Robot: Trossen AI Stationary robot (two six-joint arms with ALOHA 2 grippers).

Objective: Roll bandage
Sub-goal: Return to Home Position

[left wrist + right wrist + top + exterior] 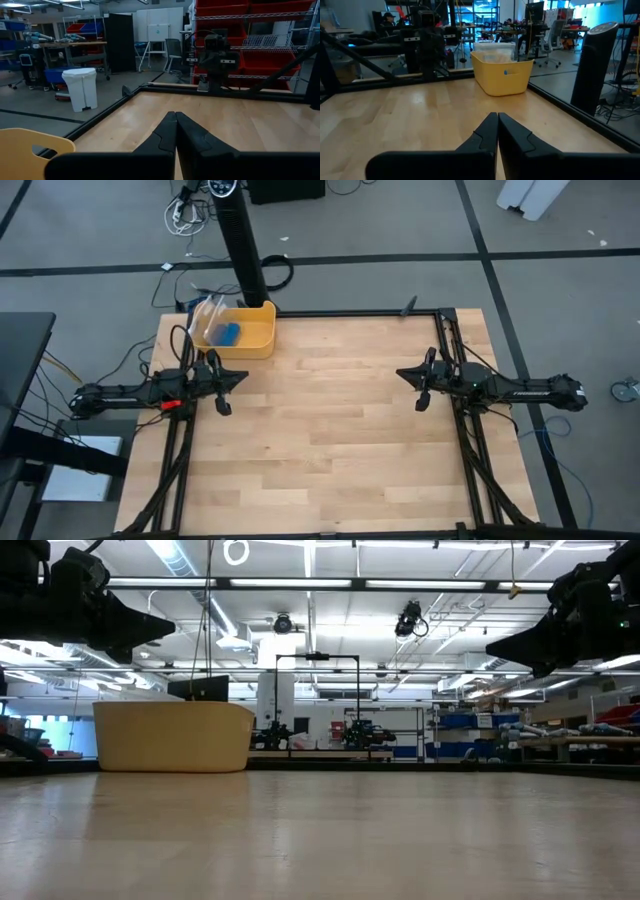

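Closest in, at each wrist camera: dark fingers pressed flat together to a single point, gripping nothing. Left gripper [175, 114] near the yellow bin [262, 332]; right gripper [497, 115] well apart from the bin, across the wooden table [330, 450]. Both raised clear of the wood, plain only in the low view, with just dark undersides at its upper corners. Farther on, at the table's far left corner, the bin itself, touching or just beside a black column [243, 250]. Inside the bin, seen properly only from above: the bandage [228, 333], a bright blue roll, together with a clear plastic bag [207, 315] on the side of the bin away from the right gripper; whether the roll is inside the bag, not to be told. From the low view, merely the bin's blank yellow side, contents hidden. From the right wrist, a speck of blue through the bin's handle slot and crinkled plastic above the rim. From the left wrist, only a corner of the rim with its handle slot, nothing of the inside. Beyond the bin, in the low view, a bright hall with shelving.
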